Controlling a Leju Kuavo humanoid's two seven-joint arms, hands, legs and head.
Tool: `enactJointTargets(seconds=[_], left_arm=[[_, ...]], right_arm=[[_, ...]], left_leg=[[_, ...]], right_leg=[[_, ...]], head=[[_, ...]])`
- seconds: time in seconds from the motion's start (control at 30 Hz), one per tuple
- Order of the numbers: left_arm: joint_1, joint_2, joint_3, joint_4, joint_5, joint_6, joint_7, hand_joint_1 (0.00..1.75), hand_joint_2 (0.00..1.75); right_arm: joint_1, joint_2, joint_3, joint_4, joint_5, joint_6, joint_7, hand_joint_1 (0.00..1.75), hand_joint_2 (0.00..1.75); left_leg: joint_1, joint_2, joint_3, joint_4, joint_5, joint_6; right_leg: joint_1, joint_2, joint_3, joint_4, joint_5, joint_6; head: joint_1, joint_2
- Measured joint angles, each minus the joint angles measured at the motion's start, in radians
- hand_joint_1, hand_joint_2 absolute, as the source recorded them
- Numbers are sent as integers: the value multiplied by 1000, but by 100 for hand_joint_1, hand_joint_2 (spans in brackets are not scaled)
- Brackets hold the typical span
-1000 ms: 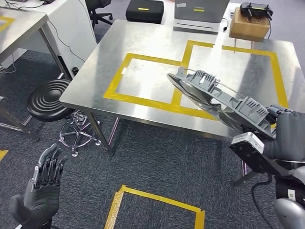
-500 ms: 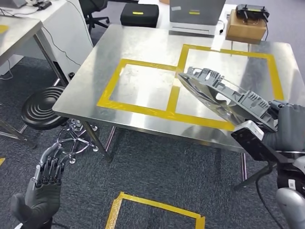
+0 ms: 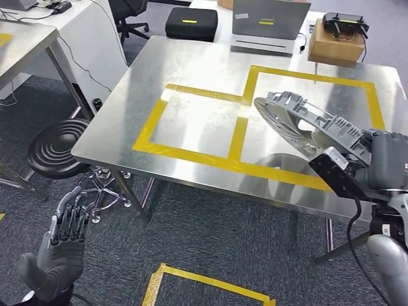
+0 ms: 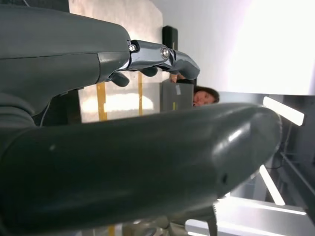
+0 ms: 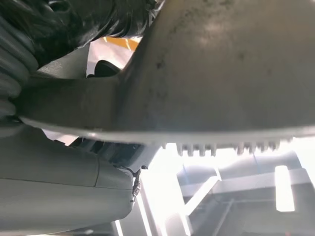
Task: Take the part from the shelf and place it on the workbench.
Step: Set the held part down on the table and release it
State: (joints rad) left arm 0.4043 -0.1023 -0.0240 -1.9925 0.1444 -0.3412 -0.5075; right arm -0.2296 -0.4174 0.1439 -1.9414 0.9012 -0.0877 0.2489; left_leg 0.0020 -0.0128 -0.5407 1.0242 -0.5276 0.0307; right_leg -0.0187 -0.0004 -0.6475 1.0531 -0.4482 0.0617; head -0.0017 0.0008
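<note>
Right now your right hand [image 3: 387, 167] grips one end of the part [image 3: 308, 124], a long grey ribbed plastic moulding with a curved rim, and carries it out over the near right side of the workbench [image 3: 202, 67]. The part slants, its far end higher and reaching toward the middle of the table, and it hangs above the steel with a soft shadow under it, so judge it as not yet resting. In the right wrist view the part's underside [image 5: 230, 73] lies close across the hand, with a toothed edge along it.

Your left hand [image 3: 60, 252] hangs low beside you over the carpet, fingers straight and apart, holding nothing.

Beyond the part, yellow tape [image 3: 192, 153] marks two boxes on the bench top, and the part hovers over the right-hand box. A black stool [image 3: 55, 146] stands at the bench's left corner, and a cardboard box [image 3: 334, 43] sits past the far edge.

You are in the placing step, the carry seemingly near its end. Next, lower the right hand until the part lies flat inside the taped box, level it as it goes down, then loosen the fingers. Watch the free end: it may touch first and tip the part.
</note>
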Motion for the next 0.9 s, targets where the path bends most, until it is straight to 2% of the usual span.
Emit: enactJointTargets(seconds=[0.07, 0.1, 0.2, 0.37, 0.47, 0.63, 0.9], left_arm=[[-6, 7, -9, 0, 1, 9, 13, 0, 0], [-7, 10, -12, 1, 0, 12, 15, 0, 0], [-11, 24, -20, 2, 1, 18, 4, 0, 0], [-13, 46, -26, 9, 2, 19, -14, 0, 0], [-13, 52, -29, 14, 2, 18, -19, 0, 0], [-12, 56, -33, 20, 2, 18, -19, 0, 0], [-12, 61, -33, 23, 2, 18, -19, 0, 0]], right_arm=[[-12, 1, 9, 8, 5, -3, 4, 175, 175], [-16, 1, 12, 11, 5, -6, 5, 175, 175], [-34, 1, 16, 22, 0, -12, 8, 175, 175], [-53, 1, 17, 43, -9, -11, 14, 175, 175], [-60, 1, 17, 53, -11, -11, 14, 175, 175], [-65, 1, 17, 65, -11, -11, 14, 175, 175], [-67, 1, 17, 71, -11, -11, 14, 175, 175]], left_leg=[[-3, 0, -2, 0, -3, -6], [-4, 0, -1, -3, -2, -3], [-6, 0, 3, -10, 1, 12], [-5, 1, 8, -20, 2, 12], [-4, 1, 8, -22, 4, 8], [-2, 1, 8, -23, 6, -14], [-5, 1, 8, -21, 6, -16]], right_leg=[[3, 2, 11, -14, -10, -15], [3, 2, 11, -15, -11, -20], [2, 3, 12, -19, -12, -24], [4, 3, 12, -19, -15, -32], [6, 2, 12, -18, -15, -36], [7, 1, 13, -18, -14, -38], [4, 1, 16, -20, -12, -36]], head=[[-2, 0], [-5, 0], [-6, 0], [-6, 0], [-6, 0], [-6, 0], [-6, 0]])
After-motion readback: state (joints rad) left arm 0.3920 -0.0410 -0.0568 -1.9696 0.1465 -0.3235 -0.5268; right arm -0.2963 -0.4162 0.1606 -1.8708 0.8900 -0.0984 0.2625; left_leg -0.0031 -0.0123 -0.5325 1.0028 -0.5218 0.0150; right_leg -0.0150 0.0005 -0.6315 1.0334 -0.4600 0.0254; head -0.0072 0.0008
